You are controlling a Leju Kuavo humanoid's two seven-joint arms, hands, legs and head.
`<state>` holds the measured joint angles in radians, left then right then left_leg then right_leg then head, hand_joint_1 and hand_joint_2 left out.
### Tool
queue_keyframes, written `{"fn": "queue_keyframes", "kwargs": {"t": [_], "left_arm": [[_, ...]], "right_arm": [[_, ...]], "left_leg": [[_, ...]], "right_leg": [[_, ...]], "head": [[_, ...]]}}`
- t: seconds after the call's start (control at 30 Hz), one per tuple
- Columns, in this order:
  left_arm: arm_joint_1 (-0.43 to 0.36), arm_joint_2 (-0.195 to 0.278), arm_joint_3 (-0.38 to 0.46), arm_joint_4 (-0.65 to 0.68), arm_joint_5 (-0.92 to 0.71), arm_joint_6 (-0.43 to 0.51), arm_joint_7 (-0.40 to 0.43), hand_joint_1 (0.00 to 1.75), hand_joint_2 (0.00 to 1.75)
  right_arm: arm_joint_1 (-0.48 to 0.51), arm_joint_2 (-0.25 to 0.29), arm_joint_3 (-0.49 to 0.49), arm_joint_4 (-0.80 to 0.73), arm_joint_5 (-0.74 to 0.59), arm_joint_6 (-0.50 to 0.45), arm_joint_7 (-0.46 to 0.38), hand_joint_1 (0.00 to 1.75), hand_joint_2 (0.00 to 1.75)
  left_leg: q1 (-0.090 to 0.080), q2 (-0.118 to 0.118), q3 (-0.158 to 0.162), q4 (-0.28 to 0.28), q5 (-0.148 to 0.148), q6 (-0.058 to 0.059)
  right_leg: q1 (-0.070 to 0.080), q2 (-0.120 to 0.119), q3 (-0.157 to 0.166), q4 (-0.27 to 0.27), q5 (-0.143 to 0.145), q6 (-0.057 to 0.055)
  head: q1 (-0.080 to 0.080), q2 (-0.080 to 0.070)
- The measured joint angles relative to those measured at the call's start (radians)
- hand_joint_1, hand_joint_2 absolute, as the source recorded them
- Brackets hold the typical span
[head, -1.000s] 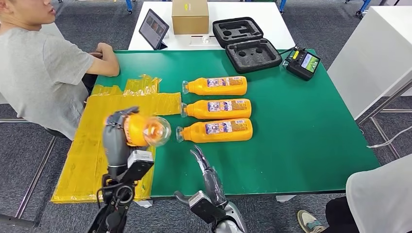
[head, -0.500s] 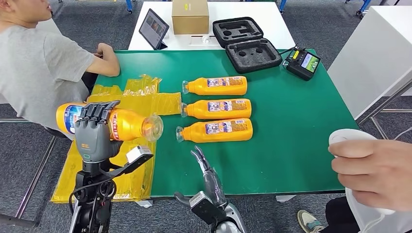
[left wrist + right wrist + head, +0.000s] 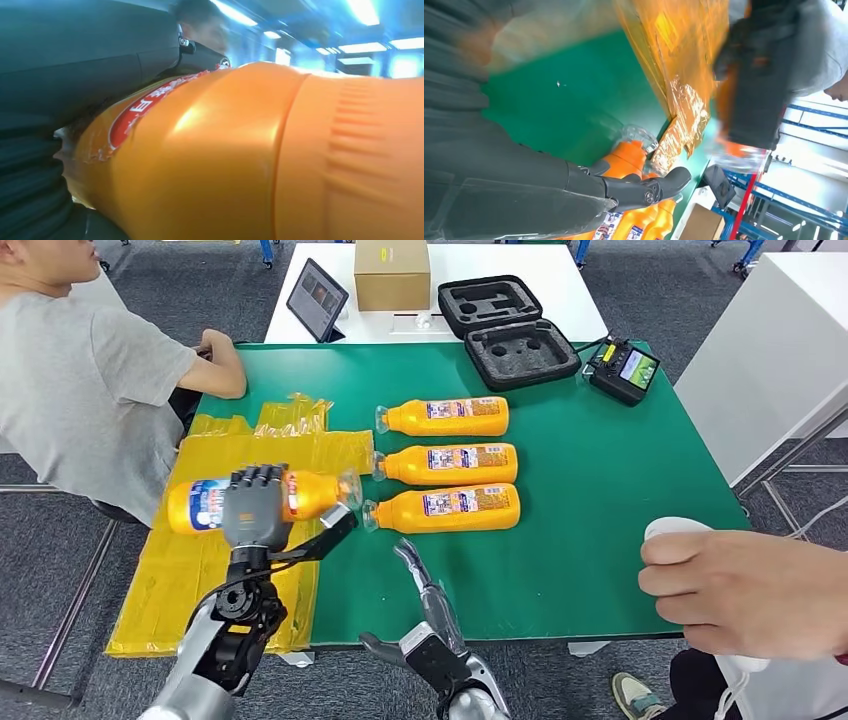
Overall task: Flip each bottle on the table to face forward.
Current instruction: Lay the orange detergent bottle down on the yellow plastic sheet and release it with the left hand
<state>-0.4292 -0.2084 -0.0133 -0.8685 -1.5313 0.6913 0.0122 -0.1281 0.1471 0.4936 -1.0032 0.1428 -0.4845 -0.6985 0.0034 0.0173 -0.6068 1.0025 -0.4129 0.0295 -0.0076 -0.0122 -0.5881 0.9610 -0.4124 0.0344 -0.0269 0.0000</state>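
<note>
Head view, left robot hand [image 3: 256, 512] gripping labelled bottle [image 3: 312, 494]

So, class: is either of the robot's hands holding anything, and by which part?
The left hand grips an orange plastic bottle around the middle of its body, across the label. The right hand holds nothing.

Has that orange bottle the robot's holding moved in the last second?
Yes. The held bottle turned sideways in the left hand and now sits lower, nearer the three lying bottles.
</note>
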Motion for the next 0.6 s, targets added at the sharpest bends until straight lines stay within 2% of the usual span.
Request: {"fn": "queue_keyframes", "kwargs": {"t": [0.17, 0.27, 0.6], "left_arm": [[-0.092, 0.021, -0.064, 0.241, 0.000, -0.004, 0.042, 1.75, 1.75], [-0.121, 0.028, -0.083, 0.330, 0.000, -0.017, 0.054, 1.75, 1.75], [-0.171, 0.047, -0.125, 0.447, -0.003, -0.084, 0.137, 1.75, 1.75]], "right_arm": [[-0.001, 0.004, -0.027, 0.006, -0.001, 0.018, 0.000, 0.00, 1.75], [0.000, 0.006, -0.035, 0.010, 0.000, 0.024, 0.000, 0.00, 1.75], [-0.019, 0.012, -0.050, 0.035, -0.006, 0.036, 0.000, 0.00, 1.75]], "left_leg": [[0.000, -0.001, -0.001, 0.000, 0.000, 0.000], [0.000, -0.002, -0.002, 0.000, 0.000, 0.000], [0.000, -0.002, -0.003, 0.000, 0.000, 0.000]], "right_leg": [[0.000, 0.000, -0.001, 0.000, 0.000, 0.000], [0.000, 0.000, -0.002, 0.000, 0.000, 0.000], [0.000, 0.000, -0.002, 0.000, 0.000, 0.000]], "head": [[0.000, 0.000], [0.000, 0.000], [0.000, 0.000]]}}
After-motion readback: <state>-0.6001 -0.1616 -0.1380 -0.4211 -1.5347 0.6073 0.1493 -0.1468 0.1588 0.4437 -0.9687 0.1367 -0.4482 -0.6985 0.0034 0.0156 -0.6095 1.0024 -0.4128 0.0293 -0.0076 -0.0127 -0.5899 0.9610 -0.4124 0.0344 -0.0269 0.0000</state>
